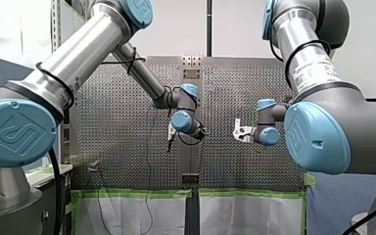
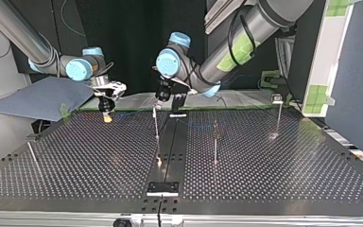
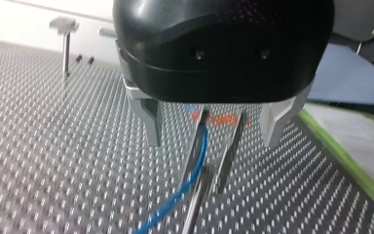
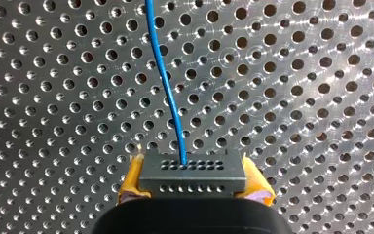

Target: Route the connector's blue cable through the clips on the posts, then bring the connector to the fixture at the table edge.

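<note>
My right gripper (image 4: 195, 187) is shut on the dark grey connector (image 4: 192, 173), which sits between its yellow pads. The blue cable (image 4: 168, 83) leaves the connector and runs ahead over the perforated table. My left gripper (image 3: 212, 144) is open, its metal fingers (image 3: 151, 122) standing wide on either side of a post's clip (image 3: 233, 146). The blue cable (image 3: 202, 146) lies between the clip's two prongs. In the top view my left gripper (image 2: 168, 101) hangs over the middle post (image 2: 156, 124), and my right gripper (image 2: 106, 112) is to its left.
Further posts stand at the top view's middle right (image 2: 215, 142), far right (image 2: 278, 113) and left (image 2: 33, 158). A black fixture (image 2: 162, 187) sits at the table's near edge. A blue cloth (image 2: 42, 97) lies beyond the table at the top view's left.
</note>
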Controlling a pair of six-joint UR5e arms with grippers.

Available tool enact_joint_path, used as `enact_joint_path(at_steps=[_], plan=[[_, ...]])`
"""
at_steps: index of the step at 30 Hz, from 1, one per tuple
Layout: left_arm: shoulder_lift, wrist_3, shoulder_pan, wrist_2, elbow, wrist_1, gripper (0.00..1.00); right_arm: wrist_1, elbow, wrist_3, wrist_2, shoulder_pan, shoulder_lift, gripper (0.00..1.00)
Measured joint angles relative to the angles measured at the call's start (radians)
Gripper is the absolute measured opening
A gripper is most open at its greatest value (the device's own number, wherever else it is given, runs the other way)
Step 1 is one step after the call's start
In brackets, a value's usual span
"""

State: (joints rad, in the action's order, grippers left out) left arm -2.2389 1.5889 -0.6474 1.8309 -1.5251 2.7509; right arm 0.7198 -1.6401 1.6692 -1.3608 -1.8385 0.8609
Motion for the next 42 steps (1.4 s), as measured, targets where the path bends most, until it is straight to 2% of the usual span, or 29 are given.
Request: enact_joint_path(at_steps=[5, 11, 31, 42], plan=[[0.0, 0.0, -0.024, 0.009, 0.0, 0.003, 0.99, -0.003, 0.0, 0.0, 0.0, 0.0, 0.0, 0.0], [0.0, 0.015, -0.034, 0.021, -0.001, 0.0, 0.99, -0.005, 0.0, 0.0, 0.0, -0.001, 0.0, 0.0], [0.0, 0.055, -0.034, 0.047, -0.001, -0.009, 0.99, -0.006, 0.0, 0.0, 0.004, 0.003, 0.0, 0.0], [0.0, 0.055, -0.035, 0.045, -0.001, -0.004, 0.99, -0.008, 0.0, 0.0, 0.006, 0.003, 0.0, 0.0]])
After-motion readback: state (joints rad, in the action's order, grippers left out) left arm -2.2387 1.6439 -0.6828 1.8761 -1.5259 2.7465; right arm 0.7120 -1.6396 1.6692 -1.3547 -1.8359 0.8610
